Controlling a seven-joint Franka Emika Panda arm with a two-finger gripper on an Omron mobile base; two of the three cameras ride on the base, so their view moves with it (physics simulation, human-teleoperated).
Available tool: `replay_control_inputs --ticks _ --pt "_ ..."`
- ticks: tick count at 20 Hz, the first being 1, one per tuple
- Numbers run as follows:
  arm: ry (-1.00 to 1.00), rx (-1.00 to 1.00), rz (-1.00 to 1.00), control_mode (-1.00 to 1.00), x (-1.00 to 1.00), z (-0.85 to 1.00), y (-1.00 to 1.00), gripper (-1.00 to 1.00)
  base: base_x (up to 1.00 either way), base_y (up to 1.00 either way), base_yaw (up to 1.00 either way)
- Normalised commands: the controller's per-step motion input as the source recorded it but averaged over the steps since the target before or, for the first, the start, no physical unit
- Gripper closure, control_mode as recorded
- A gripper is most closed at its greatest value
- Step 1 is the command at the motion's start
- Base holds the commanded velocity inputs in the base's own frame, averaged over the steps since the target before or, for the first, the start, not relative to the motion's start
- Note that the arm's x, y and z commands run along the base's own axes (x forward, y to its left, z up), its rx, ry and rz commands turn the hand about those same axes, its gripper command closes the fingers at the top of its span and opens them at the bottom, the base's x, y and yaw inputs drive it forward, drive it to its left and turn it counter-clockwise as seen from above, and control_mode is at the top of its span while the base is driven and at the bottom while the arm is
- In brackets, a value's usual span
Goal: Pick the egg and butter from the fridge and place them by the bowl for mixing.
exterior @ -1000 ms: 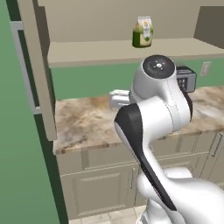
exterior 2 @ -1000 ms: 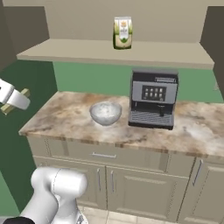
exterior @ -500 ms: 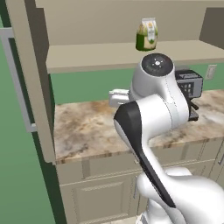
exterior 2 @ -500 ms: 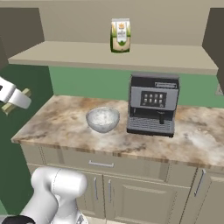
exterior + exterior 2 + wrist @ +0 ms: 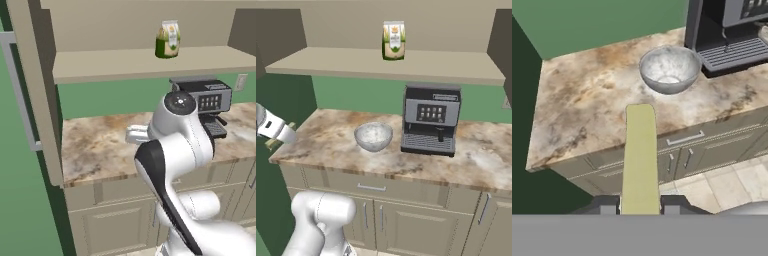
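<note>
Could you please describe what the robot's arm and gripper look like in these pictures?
The arm is glossy white with rounded, bulbous links, a dark band along one link and a dark round cap with a small light mark on top of one joint. No loose cables show. The gripper ends in two small dark squared finger tips.

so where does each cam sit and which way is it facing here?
Left base view: behind the arm on its left, facing the counter and coffee machine; the white arm shows.
Right base view: behind on the right, facing the bowl, coffee machine and shelf carton; arm base and wrist show.
Hand view: on the hand, looking down at the counter; gripper shut on the butter.
All three share the counter and coffee machine.
</note>
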Motion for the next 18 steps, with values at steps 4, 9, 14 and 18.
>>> replay_control_inputs --ticks 4,9,14,18 --pt "0.00 0.05 0.04 -1.00 0.01 -0.74 0.00 1.00 0.00 0.00 0.00" --pt "0.00 0.02 0.00 -1.00 0.59 -0.36 0.11 1.00 0.00 0.00 0.00" --pt "0.00 0.04 0.00 -1.00 0.85 -0.04 0.06 1.00 0.00 0.00 0.00" --pt "0.02 0.00 0.00 -1.00 0.85 0.00 0.09 1.00 0.00 0.00 0.00"
